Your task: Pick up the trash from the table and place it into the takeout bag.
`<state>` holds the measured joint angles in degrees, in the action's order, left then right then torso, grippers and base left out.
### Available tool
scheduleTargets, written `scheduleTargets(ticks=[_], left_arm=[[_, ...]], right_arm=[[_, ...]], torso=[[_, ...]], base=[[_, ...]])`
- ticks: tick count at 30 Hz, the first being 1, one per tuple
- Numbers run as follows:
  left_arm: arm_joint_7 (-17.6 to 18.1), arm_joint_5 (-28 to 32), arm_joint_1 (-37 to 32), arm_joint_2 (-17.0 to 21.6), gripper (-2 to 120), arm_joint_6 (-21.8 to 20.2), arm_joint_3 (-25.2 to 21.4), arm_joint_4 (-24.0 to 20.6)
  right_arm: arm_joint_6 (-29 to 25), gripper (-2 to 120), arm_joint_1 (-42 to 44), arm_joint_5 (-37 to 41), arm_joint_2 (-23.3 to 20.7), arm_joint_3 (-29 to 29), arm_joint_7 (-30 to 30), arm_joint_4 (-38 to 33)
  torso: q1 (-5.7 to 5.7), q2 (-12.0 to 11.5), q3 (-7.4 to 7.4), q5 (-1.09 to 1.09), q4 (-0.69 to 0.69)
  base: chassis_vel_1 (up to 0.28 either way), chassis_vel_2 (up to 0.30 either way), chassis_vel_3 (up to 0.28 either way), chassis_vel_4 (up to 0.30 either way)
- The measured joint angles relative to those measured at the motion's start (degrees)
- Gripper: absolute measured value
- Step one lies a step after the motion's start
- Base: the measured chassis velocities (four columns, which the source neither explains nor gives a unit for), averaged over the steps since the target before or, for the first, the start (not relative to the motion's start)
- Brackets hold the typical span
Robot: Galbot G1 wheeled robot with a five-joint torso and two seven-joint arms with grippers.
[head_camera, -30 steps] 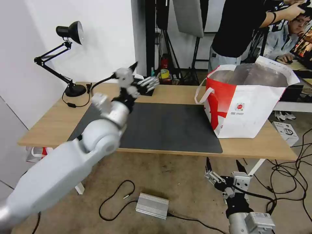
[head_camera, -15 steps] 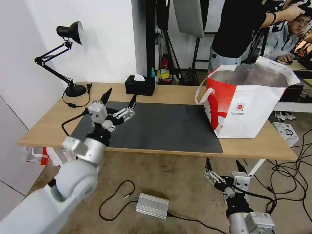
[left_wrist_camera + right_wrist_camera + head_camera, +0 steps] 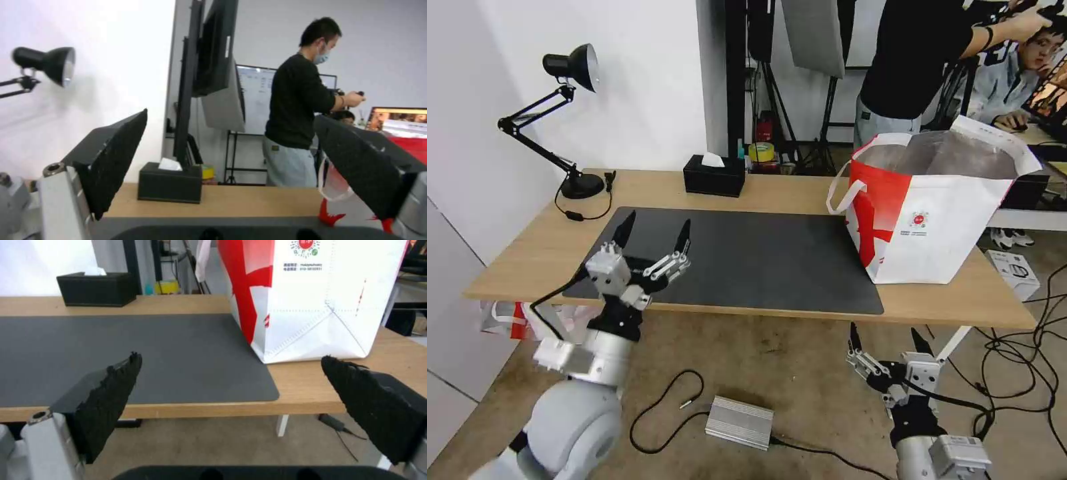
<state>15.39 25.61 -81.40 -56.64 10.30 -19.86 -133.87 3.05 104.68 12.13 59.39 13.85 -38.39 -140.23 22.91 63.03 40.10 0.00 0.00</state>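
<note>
Left end effector (image 3: 652, 235) has dropped and pulled back over the last second: from up near the tissue box (image 3: 714, 176) at the back of the bench (image 3: 760, 190) to the near-left corner of the dark mat (image 3: 760, 257), arm folded in toward the body. Fingers spread wide, nothing between them. Right end effector (image 3: 887, 342) is parked in front of the bench, above the level of its top, also spread and empty, unchanged.

No trash visible on the bench; mat is bare. Takeout bag (image 3: 934, 213) stands upright at the right end, mouth open, foil lining showing; contents not visible from here.

Read: left arm retracting after a drop-off, task looks done or nearly so.
</note>
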Motion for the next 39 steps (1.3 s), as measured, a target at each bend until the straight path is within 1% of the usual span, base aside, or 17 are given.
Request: scheduleTargets(ticks=[2,3,5,6,8,10,12,14,16,19,26,33,39], left_arm=[[-0.5,-2.1,-3.2,-2.4,100,0.7,-1.2,-0.9],[-0.5,-2.1,-3.2,-2.4,100,0.7,-1.2,-0.9],[-0.8,-4.4,-6.2,-4.6,100,1.6,-2.3,-1.5],[-0.8,-4.4,-6.2,-4.6,100,1.6,-2.3,-1.5],[-0.9,-6.2,-8.1,-6.0,100,2.4,-2.7,-1.7],[-0.9,-7.9,-9.6,-7.7,100,2.9,-2.7,-1.7],[-0.9,-8.3,-9.9,-8.2,100,3.0,-2.7,-1.7],[-0.8,-10.0,-11.0,-9.6,100,3.2,-2.4,-1.4],[-0.8,-10.5,-11.3,-9.9,100,3.3,-2.3,-1.3],[-0.7,-13.0,-13.5,-11.5,100,4.0,-1.5,-0.7],[-0.5,-15.1,-15.4,-12.9,100,4.5,-1.2,-0.2],[-0.2,-19.2,-19.6,-14.3,100,5.3,-0.1,0.7],[0.0,-20.1,-21.1,-14.6,100,5.4,0.2,0.8]], right_arm=[[0.0,100,0.0,0.0,0.0,0.0,0.0,0.0],[0.0,100,0.0,0.0,0.0,0.0,0.0,0.0],[0.0,100,0.0,0.0,0.0,0.0,0.0,0.0],[0.0,100,0.0,0.0,0.0,0.0,0.0,0.0],[0.0,100,0.0,0.0,0.0,0.0,0.0,0.0],[0.0,100,0.0,0.0,0.0,0.0,0.0,0.0],[0.0,100,0.0,0.0,0.0,0.0,0.0,0.0],[0.0,100,0.0,0.0,0.0,0.0,0.0,0.0],[0.0,100,0.0,0.0,0.0,0.0,0.0,0.0],[0.0,100,0.0,0.0,0.0,0.0,0.0,0.0],[0.0,100,0.0,0.0,0.0,0.0,0.0,0.0],[0.0,100,0.0,0.0,0.0,0.0,0.0,0.0],[0.0,100,0.0,0.0,0.0,0.0,0.0,0.0]], torso=[[0.01,0.0,0.00,0.00,0.00],[0.01,0.0,0.00,0.00,0.00],[0.00,0.0,0.00,0.00,0.01],[0.00,0.0,0.00,0.00,0.01],[0.01,0.0,0.00,0.00,0.01],[0.00,0.0,0.00,0.00,0.00],[0.01,0.0,0.00,0.01,0.00],[0.01,0.0,0.00,0.00,0.00],[0.00,0.0,0.00,0.00,0.00],[0.00,0.0,0.00,0.00,0.00],[0.01,0.0,0.00,0.00,0.00],[0.00,0.0,0.00,0.00,0.00],[0.00,0.0,0.00,0.00,0.00]], base=[[0.000,0.000,0.000,0.000],[0.000,0.000,0.000,0.000],[0.000,0.000,0.000,0.000],[0.000,0.000,0.000,0.000],[0.000,0.000,0.000,0.000],[0.000,0.000,0.000,0.000],[0.000,0.000,0.000,0.000],[0.000,0.000,0.000,0.000],[0.000,0.000,0.000,0.000],[0.000,0.000,0.000,0.000],[0.000,0.000,0.000,0.000],[0.000,0.000,0.000,0.000],[0.000,0.000,0.000,0.000]])
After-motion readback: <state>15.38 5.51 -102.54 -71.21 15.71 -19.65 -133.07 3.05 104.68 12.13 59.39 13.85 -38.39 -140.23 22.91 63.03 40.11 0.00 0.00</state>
